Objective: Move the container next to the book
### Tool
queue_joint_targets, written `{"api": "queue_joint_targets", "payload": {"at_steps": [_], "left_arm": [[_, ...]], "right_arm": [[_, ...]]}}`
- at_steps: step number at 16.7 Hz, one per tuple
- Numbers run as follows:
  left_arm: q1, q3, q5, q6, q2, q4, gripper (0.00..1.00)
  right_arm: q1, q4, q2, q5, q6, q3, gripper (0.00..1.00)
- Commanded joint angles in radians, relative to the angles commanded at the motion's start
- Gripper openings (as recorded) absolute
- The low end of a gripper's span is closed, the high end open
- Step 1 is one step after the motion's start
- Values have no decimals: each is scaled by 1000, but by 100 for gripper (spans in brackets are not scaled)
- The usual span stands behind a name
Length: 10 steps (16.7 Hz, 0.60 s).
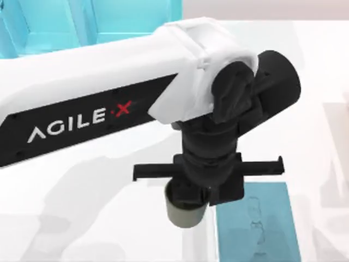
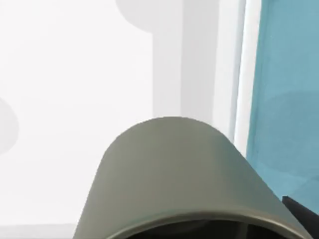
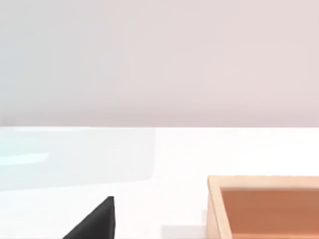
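Observation:
The container [image 1: 184,214], a small round grey-beige cup, hangs under my left gripper [image 1: 208,184] in the lower middle of the top view. The gripper comes down over its rim and is shut on it. In the left wrist view the container [image 2: 179,174] sits close up, its wall curving away from the camera. The book [image 1: 260,226], flat and teal-blue with a faint line drawing, lies on the table just right of the container; a narrow strip of white table separates them. The book's edge [image 2: 289,99] also appears in the left wrist view. A black part of my right gripper [image 3: 94,221] is in the right wrist view.
A large light-blue shelf unit [image 1: 82,22] stands at the back left. My left arm [image 1: 98,87] crosses the table from the left. An open wooden box [image 3: 264,204] sits near the right gripper. The white table [image 1: 82,218] lies bare at the front left.

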Motion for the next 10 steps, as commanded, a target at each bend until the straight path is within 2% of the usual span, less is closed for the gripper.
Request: {"api": "queue_joint_targets", "payload": {"at_steps": [7,10], "left_arm": [[4,-5,0,-1,3,3,0],[6,-71,-1,6,4,71,0]], "right_arm": [[0,0,0,0,0,0,100],[0,0,0,0,0,0,100]]}}
